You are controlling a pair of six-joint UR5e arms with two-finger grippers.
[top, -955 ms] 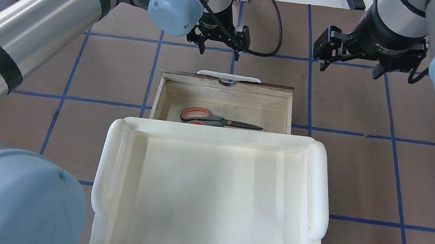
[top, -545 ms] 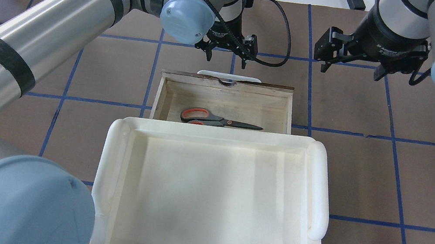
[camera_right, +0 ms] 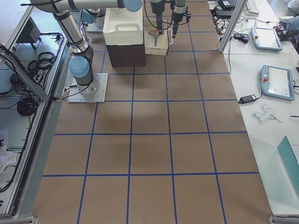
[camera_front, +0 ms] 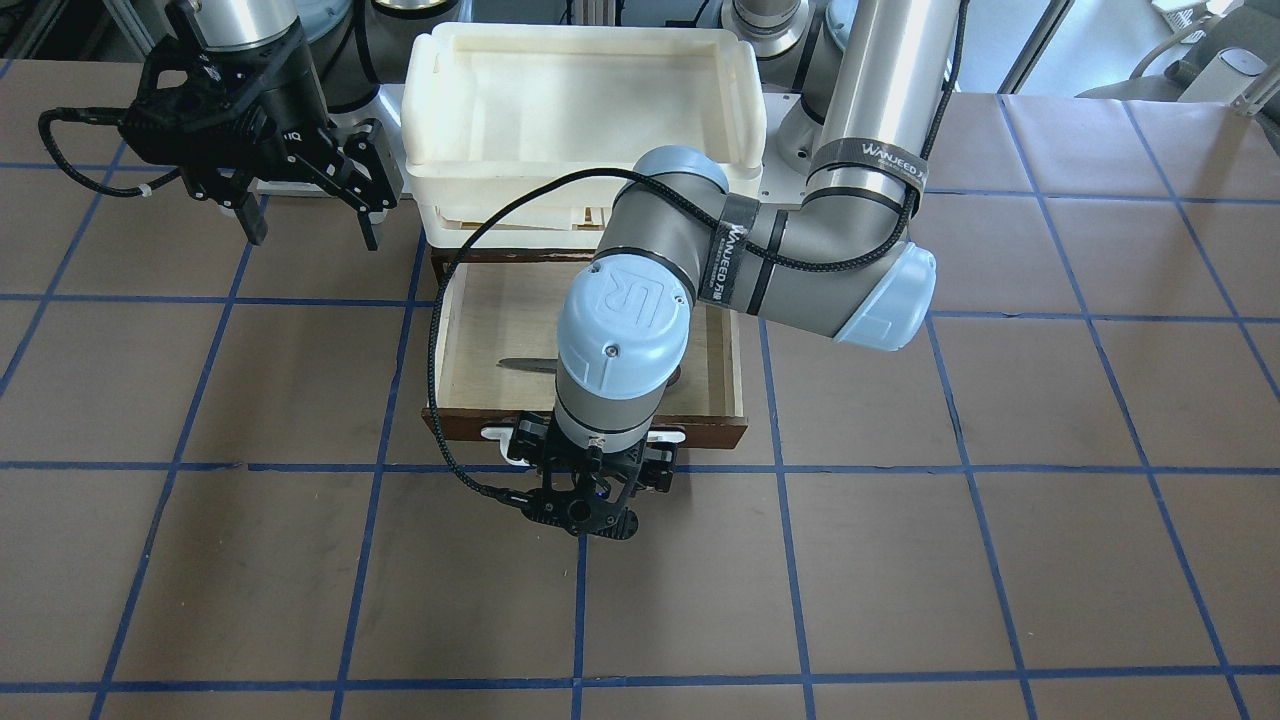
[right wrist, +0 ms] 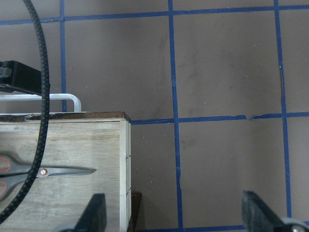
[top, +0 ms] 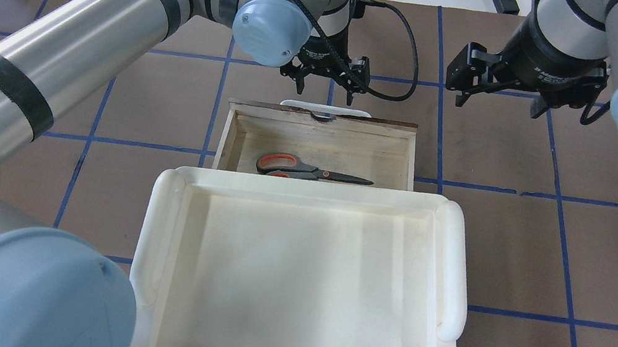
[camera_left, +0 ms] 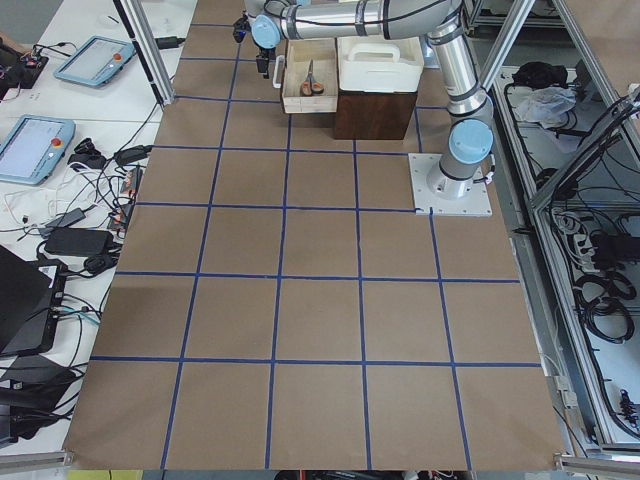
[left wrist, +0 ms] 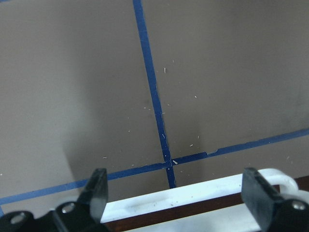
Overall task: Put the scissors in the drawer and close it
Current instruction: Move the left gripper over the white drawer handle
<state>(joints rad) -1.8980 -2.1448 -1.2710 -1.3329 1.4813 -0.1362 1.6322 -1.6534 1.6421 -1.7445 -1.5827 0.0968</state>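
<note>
The scissors (top: 309, 170) lie flat inside the open drawer (top: 322, 135), grey handles with orange-red loops to the left and blades pointing right; they also show in the right wrist view (right wrist: 43, 171). The drawer's dark front carries a white loop handle (top: 326, 108). My left gripper (top: 325, 89) is open and empty, hanging just beyond that handle; in the left wrist view (left wrist: 176, 195) the handle (left wrist: 193, 195) lies between its two fingers. My right gripper (top: 497, 101) is open and empty, beyond the drawer's right corner.
A large white plastic tray (top: 456, 267) sits on top of the dark cabinet (camera_left: 375, 110) that the drawer slides out of. Brown table surface with blue tape lines surrounds the drawer. The left arm's black cable (camera_front: 440, 330) loops over the drawer.
My left gripper has moved right and closer to the drawer's white handle, staying open. The right gripper has barely shifted. Scissors and drawer have not moved.
</note>
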